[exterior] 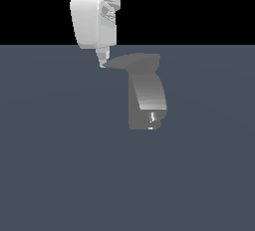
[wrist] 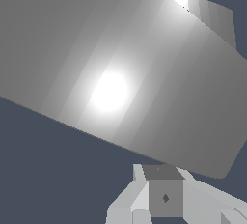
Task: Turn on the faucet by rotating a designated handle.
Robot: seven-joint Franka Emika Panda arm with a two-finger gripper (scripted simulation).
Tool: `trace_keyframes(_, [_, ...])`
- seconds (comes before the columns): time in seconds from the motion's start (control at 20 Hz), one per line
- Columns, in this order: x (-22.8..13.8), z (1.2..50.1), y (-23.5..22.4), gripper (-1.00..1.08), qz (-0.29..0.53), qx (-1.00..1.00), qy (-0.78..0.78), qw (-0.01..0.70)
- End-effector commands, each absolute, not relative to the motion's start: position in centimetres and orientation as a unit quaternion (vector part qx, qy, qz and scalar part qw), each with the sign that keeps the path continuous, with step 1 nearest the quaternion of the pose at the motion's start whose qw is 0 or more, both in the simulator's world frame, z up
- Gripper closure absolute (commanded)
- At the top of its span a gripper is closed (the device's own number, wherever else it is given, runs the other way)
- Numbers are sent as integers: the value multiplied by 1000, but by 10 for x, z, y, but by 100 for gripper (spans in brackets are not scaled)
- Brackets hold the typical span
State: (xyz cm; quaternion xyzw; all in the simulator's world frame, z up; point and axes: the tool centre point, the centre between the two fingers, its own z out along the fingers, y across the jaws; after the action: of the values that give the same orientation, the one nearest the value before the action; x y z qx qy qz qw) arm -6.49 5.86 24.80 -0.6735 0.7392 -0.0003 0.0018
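Observation:
The grey faucet (exterior: 147, 95) stands on the floor, a thick curved body with a small shiny nub (exterior: 153, 119) near its base. The handle (exterior: 134, 60) is the thin flat blade on top, tapering toward the exterior view's left. My gripper (exterior: 102, 61) hangs from the white arm with its narrow fingers together at the blade's pointed tip, touching or nearly touching it and holding nothing. In the wrist view a broad grey faucet surface (wrist: 111, 73) fills most of the picture just beyond my fingertips (wrist: 161, 171); which part it is I cannot tell.
A flat dark blue-grey floor (exterior: 60, 165) surrounds the faucet. The white arm's bulky links (exterior: 94, 16) hang above and to the exterior view's left of the handle.

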Motion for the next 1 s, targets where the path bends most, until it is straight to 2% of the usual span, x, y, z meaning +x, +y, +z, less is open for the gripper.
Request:
trace_keyframes(0.0, [-73, 248, 48, 108, 0, -670, 743, 1])
trace_keyframes(0.65, [-110, 248, 24, 108, 0, -670, 742, 0])
trace_keyframes(0.75, [-106, 248, 29, 108, 0, -673, 740, 1])
trace_keyframes(0.95, [-110, 248, 7, 108, 0, -672, 740, 0])
